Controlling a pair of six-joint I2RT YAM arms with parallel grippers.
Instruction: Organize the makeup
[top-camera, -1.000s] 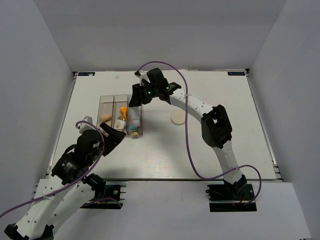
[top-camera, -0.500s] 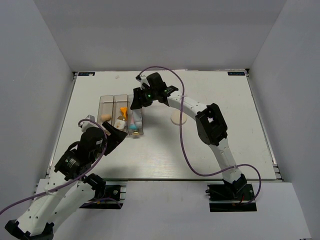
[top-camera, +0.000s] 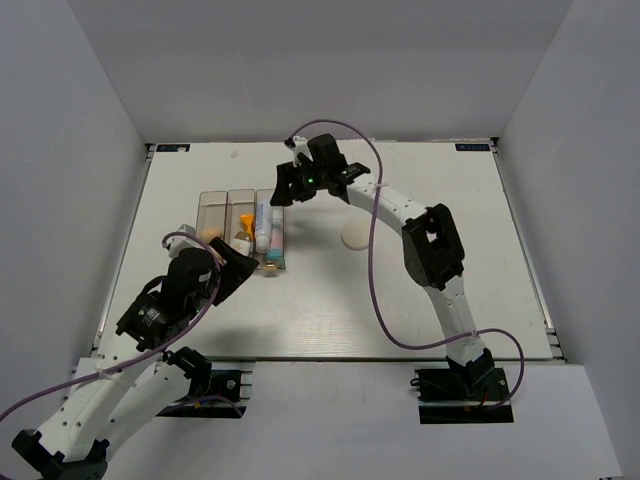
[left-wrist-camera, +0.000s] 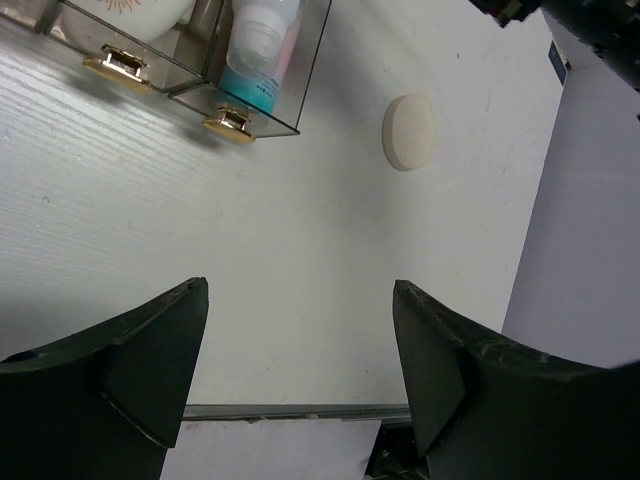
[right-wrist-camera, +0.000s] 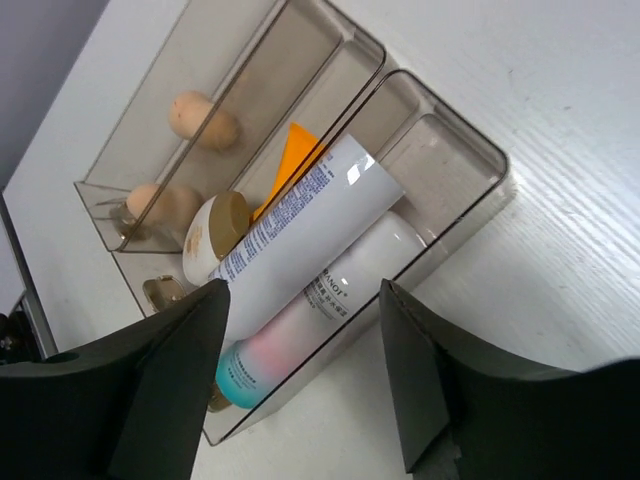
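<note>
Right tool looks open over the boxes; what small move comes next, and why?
Probably lift the right tool clear and swing it toward the round puff. It is open, the white tube lies in the clear box, and the puff sits alone on the table, outside every box.

Right gripper (right-wrist-camera: 300, 292): jaws spread wider, lowered slightly over the clear box (right-wrist-camera: 470, 140).
White tube (right-wrist-camera: 300, 225): released, now lying free beyond the fingertips.

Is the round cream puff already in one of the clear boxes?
No, the round cream puff lies on the table, apart from the clear boxes.
</note>
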